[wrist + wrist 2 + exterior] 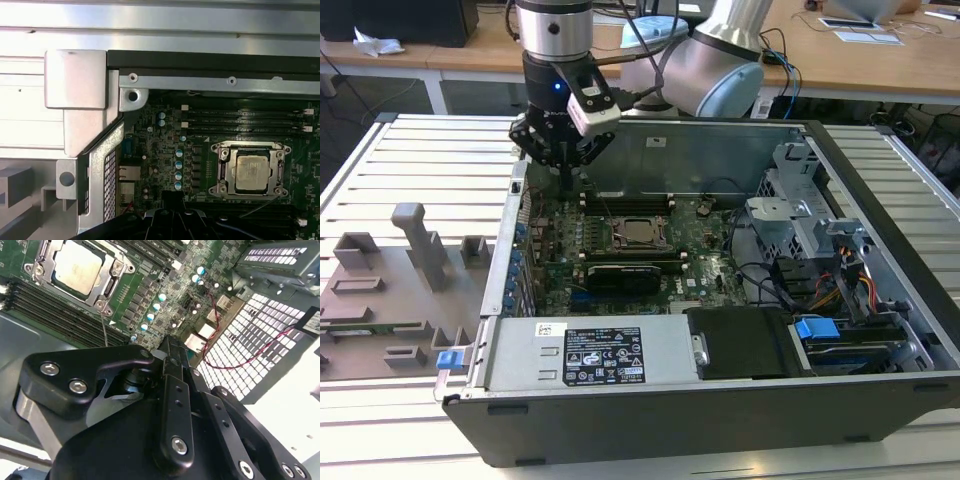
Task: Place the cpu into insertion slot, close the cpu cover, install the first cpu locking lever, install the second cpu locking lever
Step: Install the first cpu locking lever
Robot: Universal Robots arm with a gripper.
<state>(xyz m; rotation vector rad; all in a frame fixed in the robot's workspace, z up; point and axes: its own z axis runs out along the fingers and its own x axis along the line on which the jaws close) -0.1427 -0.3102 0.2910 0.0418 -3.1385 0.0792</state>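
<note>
Already the cpu (251, 171) sits in the insertion slot (222, 172), cpu cover (250, 147) down; levers unclear. Tool (563, 165) shut, empty, hovers near the case's corner.

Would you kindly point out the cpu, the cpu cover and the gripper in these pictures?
cpu (252, 171), first wrist view: middle of its silver-grey top.
cpu cover (226, 170), first wrist view: side bar of the metal frame around the chip.
gripper (563, 158), exterior view: between its dark fingertips, above the motherboard's corner.
</note>
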